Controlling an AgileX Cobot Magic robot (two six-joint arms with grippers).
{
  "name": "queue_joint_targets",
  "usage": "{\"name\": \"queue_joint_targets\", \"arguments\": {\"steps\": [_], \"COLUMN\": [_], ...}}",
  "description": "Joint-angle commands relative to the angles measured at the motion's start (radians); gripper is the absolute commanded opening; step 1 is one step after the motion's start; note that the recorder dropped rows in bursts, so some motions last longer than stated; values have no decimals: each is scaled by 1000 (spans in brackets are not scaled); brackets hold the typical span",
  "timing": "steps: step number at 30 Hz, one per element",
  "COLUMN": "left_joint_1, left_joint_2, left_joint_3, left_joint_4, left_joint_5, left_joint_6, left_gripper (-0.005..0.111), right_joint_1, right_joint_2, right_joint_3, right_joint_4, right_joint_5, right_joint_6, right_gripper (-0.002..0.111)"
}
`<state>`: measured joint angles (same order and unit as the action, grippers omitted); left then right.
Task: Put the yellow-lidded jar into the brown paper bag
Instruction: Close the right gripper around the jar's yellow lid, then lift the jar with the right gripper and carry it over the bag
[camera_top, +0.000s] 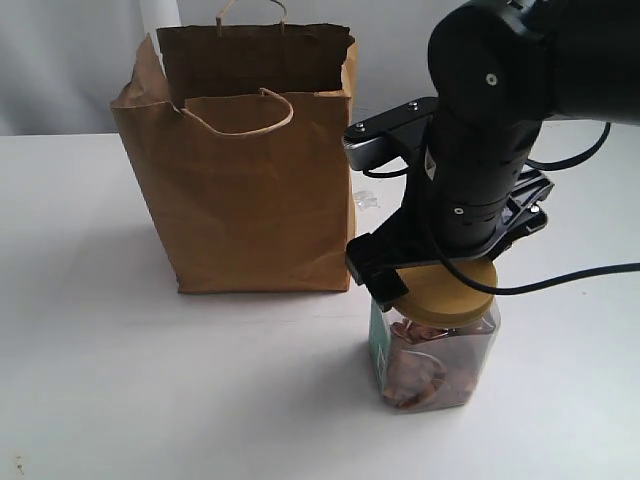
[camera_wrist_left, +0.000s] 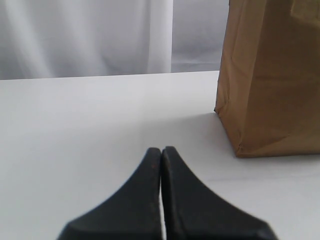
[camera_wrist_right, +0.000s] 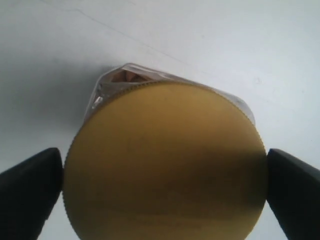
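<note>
jar with a yellow lid is seen standing on a white table, just in front of the right corner of the bag and apart from it. the lid is flanked on both sides by the open right gripper. the bag is stood upright, top open. the left gripper is held fully closed and empty, near the bag.

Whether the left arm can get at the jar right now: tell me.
Probably not. The left gripper, shut, sits low over the table with only the bag in its view, and the right gripper is open over the jar.
</note>
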<state>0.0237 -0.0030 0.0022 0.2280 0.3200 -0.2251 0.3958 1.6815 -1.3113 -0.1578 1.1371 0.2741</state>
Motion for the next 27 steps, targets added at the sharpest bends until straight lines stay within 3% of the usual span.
{"name": "queue_joint_targets", "arguments": {"steps": [1,6,9,15,17,20,27], "left_joint_1": [-3,-3,-3,-3,-3,-3,-3], "left_joint_2": [3,3,3,3,3,3,3], "left_joint_3": [-2,-2,-2,-2,-2,-2,-2], "left_joint_4": [-4,-4,-4,-4,-4,-4,-4], "left_joint_5": [-10,-10,-10,-10,-10,-10,-10], "left_joint_6": [-4,-4,-4,-4,-4,-4,-4], "left_gripper": [1,1,1,1,1,1,1], "right_joint_1": [2,2,2,2,2,2,2], "right_joint_2": [2,1,1,1,1,1,-66], "right_joint_3": [1,1,1,1,1,-1,-137], "right_joint_4": [9,9,9,7,2,2,8], "right_joint_5": [-9,-7,1,10,10,17,84], "right_joint_6": [4,4,4,15,17,17,-48], "right_gripper": [100,99,93,57,39,0,0]}}
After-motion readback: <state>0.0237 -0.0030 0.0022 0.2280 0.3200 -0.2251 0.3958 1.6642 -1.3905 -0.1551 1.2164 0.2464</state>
